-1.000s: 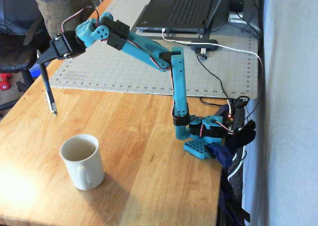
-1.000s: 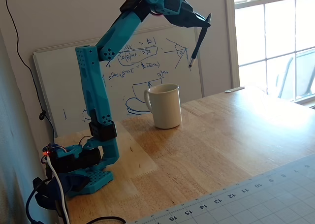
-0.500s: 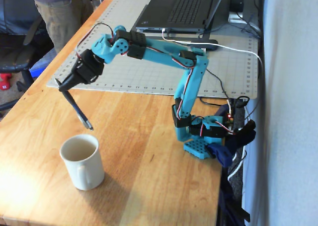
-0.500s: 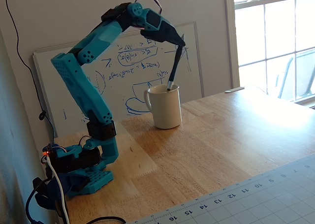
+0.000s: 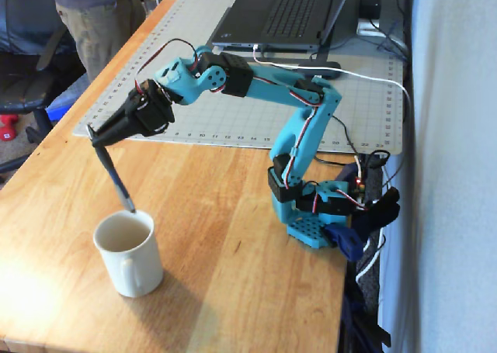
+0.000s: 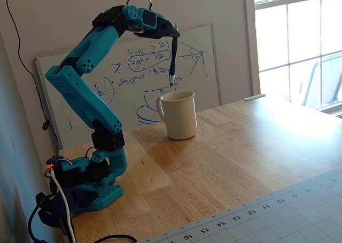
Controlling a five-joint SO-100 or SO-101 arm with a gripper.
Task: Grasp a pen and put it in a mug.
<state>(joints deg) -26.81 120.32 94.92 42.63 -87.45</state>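
Above wooden table (image 5: 233, 213), pincer (image 5: 95, 132) clamps pen (image 5: 115, 174) over mug (image 5: 128, 252).

The teal arm (image 5: 307, 128) is rising from its base (image 5: 311, 229) at the counter edge, bending at the elbow and reaching up and out. Its wrist is tipping downward, and the end effector (image 5: 95, 133) is pinching closed, fingers pointing down and outward.

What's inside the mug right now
Nothing visible. The mug shows a bare cream interior, though its bottom is hidden. The pen hangs from the gripper, silvery tip just above the rim.
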